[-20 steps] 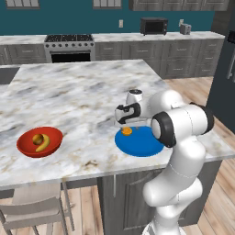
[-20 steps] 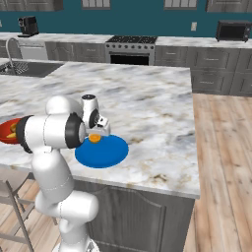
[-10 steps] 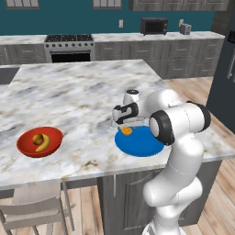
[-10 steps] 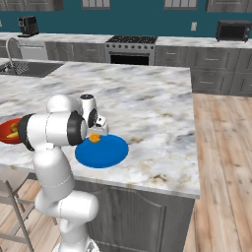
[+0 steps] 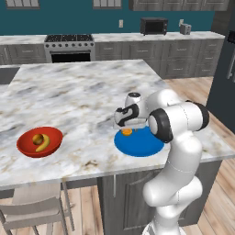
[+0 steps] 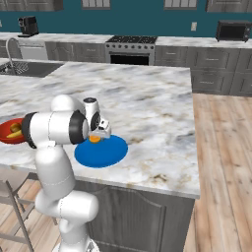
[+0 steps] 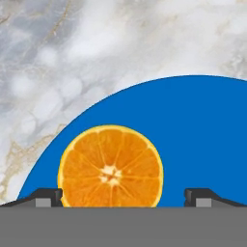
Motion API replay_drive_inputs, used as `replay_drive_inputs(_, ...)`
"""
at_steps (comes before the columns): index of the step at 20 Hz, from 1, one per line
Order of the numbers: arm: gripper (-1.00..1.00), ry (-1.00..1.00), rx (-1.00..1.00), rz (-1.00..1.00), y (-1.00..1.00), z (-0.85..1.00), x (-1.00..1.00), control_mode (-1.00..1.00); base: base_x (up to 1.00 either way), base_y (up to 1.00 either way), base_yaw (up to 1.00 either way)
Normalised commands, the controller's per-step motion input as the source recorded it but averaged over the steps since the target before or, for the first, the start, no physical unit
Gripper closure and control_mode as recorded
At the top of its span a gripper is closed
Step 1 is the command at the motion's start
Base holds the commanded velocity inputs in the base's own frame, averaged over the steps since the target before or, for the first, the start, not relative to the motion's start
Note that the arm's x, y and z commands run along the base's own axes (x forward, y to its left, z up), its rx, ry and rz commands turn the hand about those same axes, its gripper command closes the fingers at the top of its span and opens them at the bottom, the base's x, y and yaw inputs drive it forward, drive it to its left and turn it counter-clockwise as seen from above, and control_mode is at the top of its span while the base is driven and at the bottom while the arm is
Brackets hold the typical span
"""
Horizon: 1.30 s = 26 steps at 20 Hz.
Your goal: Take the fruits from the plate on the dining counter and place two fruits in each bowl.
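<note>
Between the spread fingers (image 7: 48, 197), straight ahead and a little toward the left one, an orange (image 7: 110, 166) lies cut face up on the plate (image 7: 193, 130). Nothing is gripped; being round, it offers no long axis to match.

Plate (image 7: 193, 135) bright blue. Orange slice (image 7: 110, 166) orange w/ pale white centre, thin yellow rim. Tabletop (image 5: 78, 96) white-grey marble w/ tan veins, base dark grey. Bowl (image 5: 40, 142) glossy red; banana (image 5: 44, 143) in it yellow. Fingers (image 7: 46, 197) dark grey.
</note>
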Motion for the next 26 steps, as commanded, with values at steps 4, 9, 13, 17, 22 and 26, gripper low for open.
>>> replay_drive_inputs(4,-1.0,0.0,0.0,0.0,0.01,-0.17,0.0,-1.0,0.0,0.0,0.0)
replay_drive_inputs(9,-1.0,0.0,0.0,0.0,0.04,-0.01,0.0,-1.0,0.0,0.0,0.0)
replay_drive_inputs(13,-1.0,0.0,0.0,0.0,0.0,0.17,0.0,-1.0,0.0,0.0,0.0)
replay_drive_inputs(17,-1.0,0.0,0.0,0.0,0.0,0.27,0.0,-1.0,0.0,0.0,0.0)
replay_drive_inputs(22,-1.0,0.0,0.0,0.0,0.0,0.04,0.04,-1.0,0.0,0.0,0.0)
replay_drive_inputs(26,-1.0,0.0,0.0,0.0,0.04,-0.27,0.04,-1.0,0.0,0.0,0.0)
